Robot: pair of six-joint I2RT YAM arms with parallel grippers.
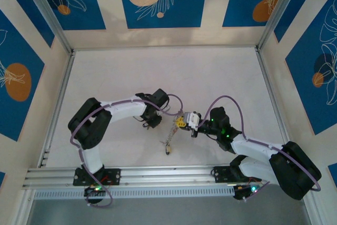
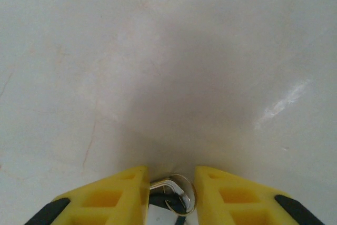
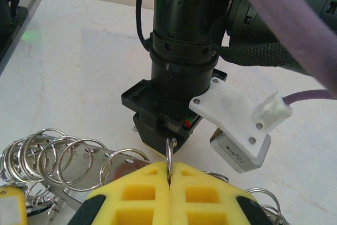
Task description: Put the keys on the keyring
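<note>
While right gripper (image 3: pixel 169 169) pinches keyring (image 3: pixel 169 150), left gripper (image 2: pixel 171 173) seemingly grasps key (image 2: pixel 176 189), loose rings (image 3: pixel 55 154) beside.

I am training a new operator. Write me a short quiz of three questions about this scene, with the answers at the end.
1. True or false: the right hand is shut on a thin wire ring.
2. What sits between the fingers of the left hand? A: a shiny metal piece. B: a red tag. C: nothing.
3. Fill the gap: the cable that runs along each arm is ____ in colour.

Key: 1 true; 2 A; 3 purple.
</note>
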